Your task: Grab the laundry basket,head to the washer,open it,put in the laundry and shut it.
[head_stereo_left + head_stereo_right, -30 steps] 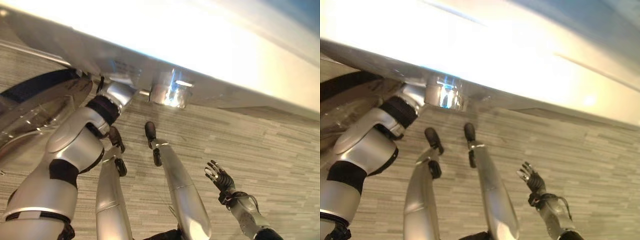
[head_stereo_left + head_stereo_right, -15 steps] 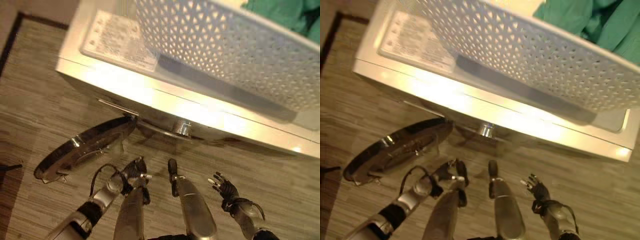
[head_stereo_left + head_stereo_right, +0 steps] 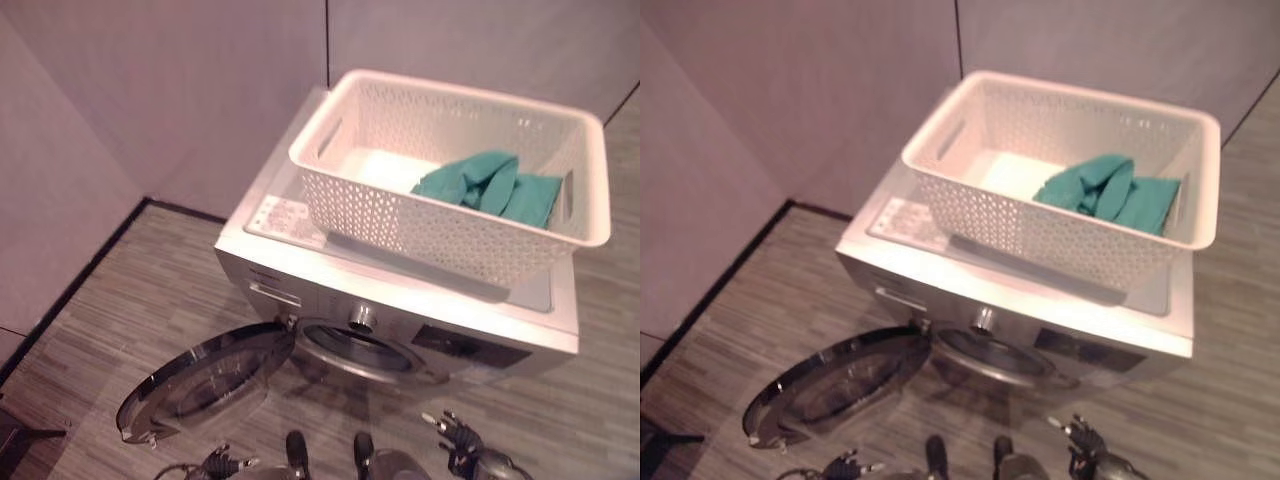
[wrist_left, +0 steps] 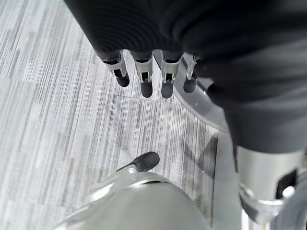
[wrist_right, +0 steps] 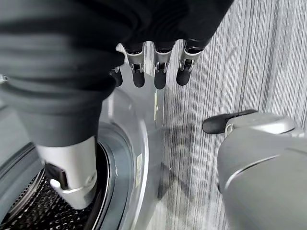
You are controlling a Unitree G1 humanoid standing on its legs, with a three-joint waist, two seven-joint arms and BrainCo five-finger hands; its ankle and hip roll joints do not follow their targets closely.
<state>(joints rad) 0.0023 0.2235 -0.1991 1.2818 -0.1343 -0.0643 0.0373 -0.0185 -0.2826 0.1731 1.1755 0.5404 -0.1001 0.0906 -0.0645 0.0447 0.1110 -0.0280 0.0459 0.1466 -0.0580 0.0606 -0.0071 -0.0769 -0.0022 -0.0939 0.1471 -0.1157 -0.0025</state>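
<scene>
Both hands, left (image 3: 222,463) and right (image 3: 462,446), hang low with fingers loosely spread and empty, where a second ago the left arm reached up by the door (image 3: 205,382) and the view sat far closer. Ahead of them the washer (image 3: 400,330) stands open, the basket (image 3: 455,170) on top holding green laundry (image 3: 488,185); its drum interior is hard to make out. Grey plank floor (image 3: 130,320) meets plain walls (image 3: 170,90).

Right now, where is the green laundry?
The green laundry lies inside the white basket, toward its right end, and the basket sits on top of the washer, above its open door.
</scene>
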